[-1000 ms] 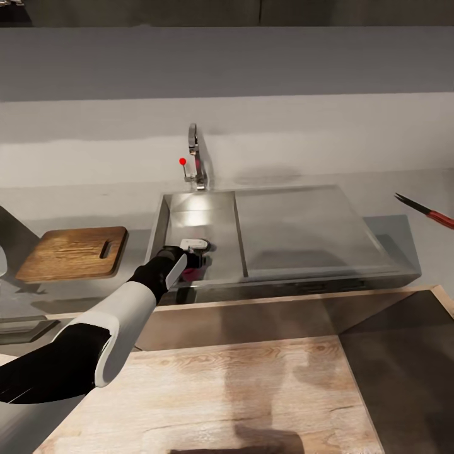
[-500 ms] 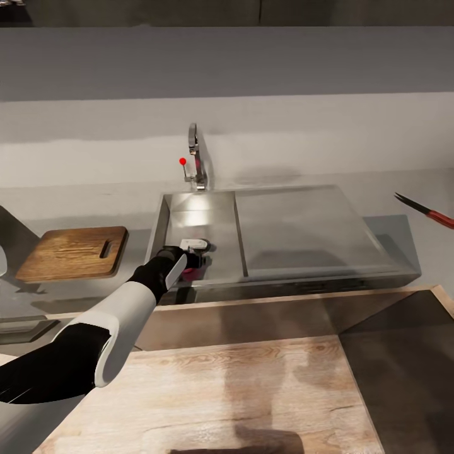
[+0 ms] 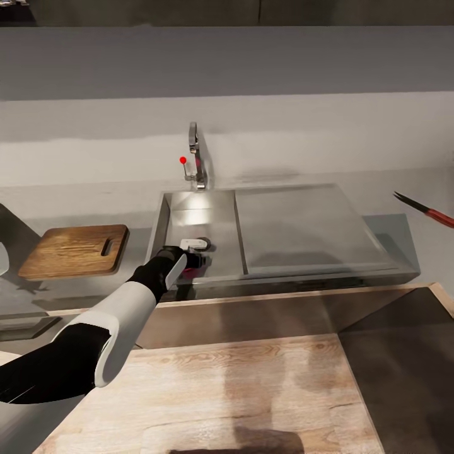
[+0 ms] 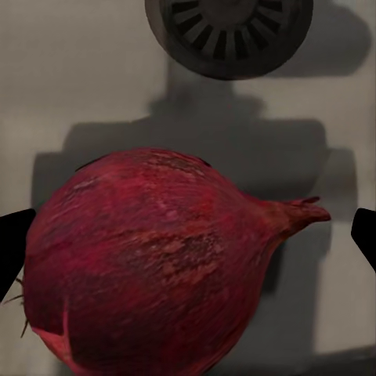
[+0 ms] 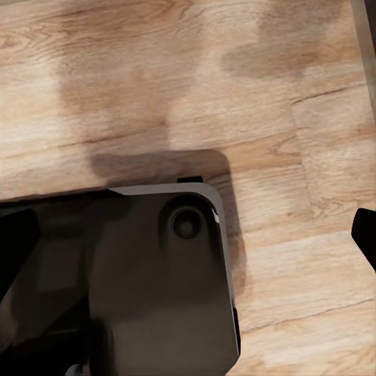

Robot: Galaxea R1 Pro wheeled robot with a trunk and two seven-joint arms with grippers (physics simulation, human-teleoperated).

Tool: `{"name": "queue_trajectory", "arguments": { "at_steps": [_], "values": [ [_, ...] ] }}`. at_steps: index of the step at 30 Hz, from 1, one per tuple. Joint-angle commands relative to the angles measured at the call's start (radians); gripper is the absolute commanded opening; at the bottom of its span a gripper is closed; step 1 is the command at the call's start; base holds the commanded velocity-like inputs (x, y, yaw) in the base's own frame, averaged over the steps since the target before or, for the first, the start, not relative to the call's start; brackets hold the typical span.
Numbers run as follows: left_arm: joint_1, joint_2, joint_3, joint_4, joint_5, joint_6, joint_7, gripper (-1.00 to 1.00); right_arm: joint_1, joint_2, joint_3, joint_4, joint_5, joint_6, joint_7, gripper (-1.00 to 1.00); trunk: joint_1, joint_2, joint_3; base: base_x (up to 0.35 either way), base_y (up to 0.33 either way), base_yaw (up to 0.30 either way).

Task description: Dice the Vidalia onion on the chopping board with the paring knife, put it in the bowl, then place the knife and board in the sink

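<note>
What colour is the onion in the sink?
Deep red-purple onion, best seen in the left wrist view.

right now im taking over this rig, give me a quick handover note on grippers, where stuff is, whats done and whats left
Left gripper: down in the matte grey steel sink basin, open, black fingers either side of the dark red onion, not closed on it.
Right gripper: over the pale wooden floor; both fingertips show, one at each side edge, wide open.
Onion lies on the basin floor beside the round dark drain.
Brown wooden chopping board sits on the grey countertop left of the sink.
Done: reach to the onion.
Left: grasp, lift, dice, bowl it, knife and board into the sink.
</note>
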Motion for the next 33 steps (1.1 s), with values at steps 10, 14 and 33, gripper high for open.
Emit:
{"name": "queue_trajectory", "arguments": {
  "at_steps": [10, 14, 33],
  "values": [
    [-0.001, 0.001, -0.007, -0.001, 0.010, 0.004, 0.007, 1.00, 0.000, -0.005, -0.005, -0.001, 0.010, -0.003, 0.013, 1.00, 0.001, -0.002, -0.001, 0.000, 0.000, 0.000],
    [-0.001, 0.001, -0.007, -0.001, 0.010, 0.004, 0.007, 1.00, 0.000, -0.005, -0.006, -0.001, 0.010, -0.004, 0.012, 1.00, 0.001, -0.002, -0.001, 0.000, 0.000, 0.000],
    [-0.001, 0.001, -0.007, -0.010, 0.009, 0.004, 0.011, -1.00, 0.000, -0.004, -0.006, -0.001, 0.008, -0.002, 0.006, 1.00, 0.001, -0.002, -0.001, 0.000, 0.000, 0.000]
  ]
}}
